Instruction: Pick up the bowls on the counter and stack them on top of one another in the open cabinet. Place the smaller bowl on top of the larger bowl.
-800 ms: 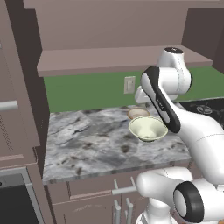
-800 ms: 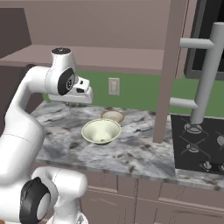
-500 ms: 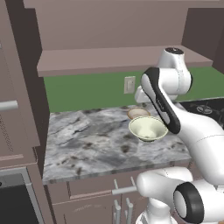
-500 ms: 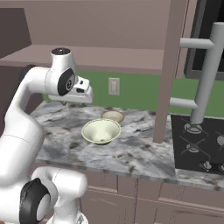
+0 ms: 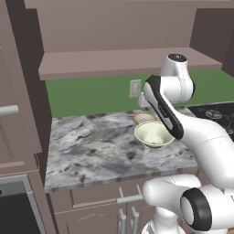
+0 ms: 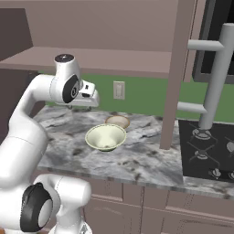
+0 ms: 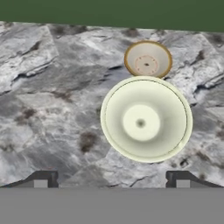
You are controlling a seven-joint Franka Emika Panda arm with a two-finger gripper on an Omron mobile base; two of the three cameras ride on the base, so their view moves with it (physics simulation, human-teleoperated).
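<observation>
Where green wall meets shelf, marbled counter below.

Counter: marbled grey-white stone w/ dark speckles, smooth. Larger bowl: glossy pale cream-green, ceramic-looking (glazed). Smaller bowl: tan-brown, matt, mottled whitish inside. Open cabinet: flat matt mauve-brown, no grain. Drawer handles: silver metal.

1. A white wall outlet sits on the green backsplash.
2. At three o'clock, a black stovetop.
3. Drawers with silver handles at six o'clock.
</observation>
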